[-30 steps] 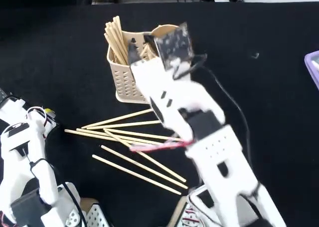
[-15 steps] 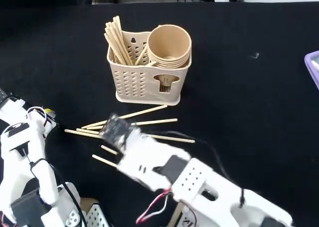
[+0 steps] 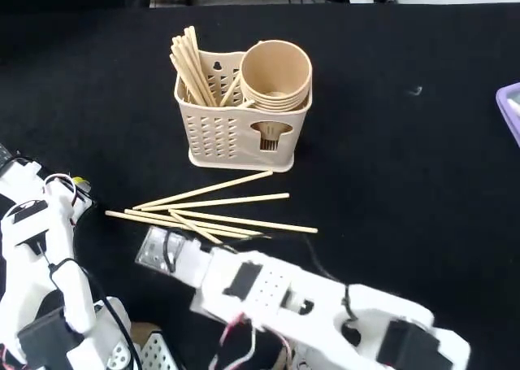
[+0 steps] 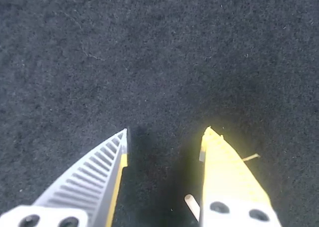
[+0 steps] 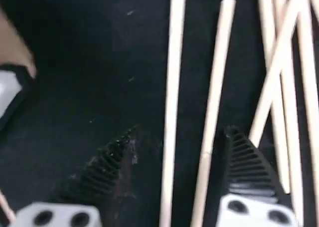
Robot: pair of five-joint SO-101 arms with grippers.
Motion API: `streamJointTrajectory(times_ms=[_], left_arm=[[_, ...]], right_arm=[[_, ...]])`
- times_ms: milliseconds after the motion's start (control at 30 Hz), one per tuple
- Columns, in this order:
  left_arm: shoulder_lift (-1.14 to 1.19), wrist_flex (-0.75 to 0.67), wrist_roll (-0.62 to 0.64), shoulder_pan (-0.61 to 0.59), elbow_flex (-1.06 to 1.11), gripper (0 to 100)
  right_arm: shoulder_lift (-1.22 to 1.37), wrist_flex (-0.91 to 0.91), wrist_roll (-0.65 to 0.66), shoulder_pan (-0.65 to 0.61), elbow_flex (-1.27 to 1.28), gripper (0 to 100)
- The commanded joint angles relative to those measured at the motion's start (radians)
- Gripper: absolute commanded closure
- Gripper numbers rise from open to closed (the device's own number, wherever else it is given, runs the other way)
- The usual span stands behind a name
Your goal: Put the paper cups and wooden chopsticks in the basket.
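The right arm (image 3: 284, 293) has swung away from the basket (image 3: 236, 138), where it was reaching a second ago. It is now lying low over the loose chopsticks (image 3: 211, 211) on the bench (image 3: 406, 167), so one delivery looks finished and the next pick seems to be starting. The right fingers (image 5: 107, 167) are standing open, straddling two sticks that are running between them, with more sticks lying just beside one finger. The basket is already holding a bundle (image 3: 188, 65) of chopsticks in one compartment and the stacked cups (image 3: 276, 73) in the other, which leaves the loose ones as the remaining work. The left arm (image 3: 41, 256) is sitting at the near corner, apart from the sticks, and the left fingers (image 4: 224, 177) are hanging open over bare bench.
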Motion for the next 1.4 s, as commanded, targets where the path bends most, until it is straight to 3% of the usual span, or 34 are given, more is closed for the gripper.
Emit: streamJointTrajectory(times_ms=[0, 200, 367, 667, 867, 1000, 1067, 1200, 1367], left_arm=[[-0.035, -0.012, 0.005, -0.001, -0.012, 76], [-0.035, -0.012, 0.005, -0.002, -0.012, 76], [-0.035, -0.012, 0.005, -0.002, -0.012, 76], [-0.035, -0.012, 0.005, -0.002, -0.012, 76], [-0.035, -0.012, 0.005, -0.002, -0.012, 76], [-0.035, -0.012, 0.005, -0.002, -0.013, 76], [-0.035, -0.012, 0.005, -0.002, -0.013, 76], [-0.035, -0.012, 0.005, -0.002, -0.013, 76], [-0.035, -0.012, 0.005, -0.002, -0.013, 76]], right_arm=[[0.088, 0.060, 0.074, 0.064, -0.111, 74.4], [0.191, 0.109, 0.152, 0.104, -0.189, 98.6], [0.127, 0.118, 0.153, 0.104, -0.183, 98.7], [-0.193, 0.376, 0.158, 0.114, -0.262, 98.8], [-0.458, 0.373, 0.158, 0.321, -0.374, 98.8], [-0.588, 0.172, 0.130, 0.486, -0.449, 98.8], [-0.624, 0.005, 0.034, 0.525, -0.458, 98.8], [-0.613, -0.345, -0.198, 0.577, -0.450, 98.7], [-0.452, -0.698, -0.236, 0.594, -0.458, 98.7]])
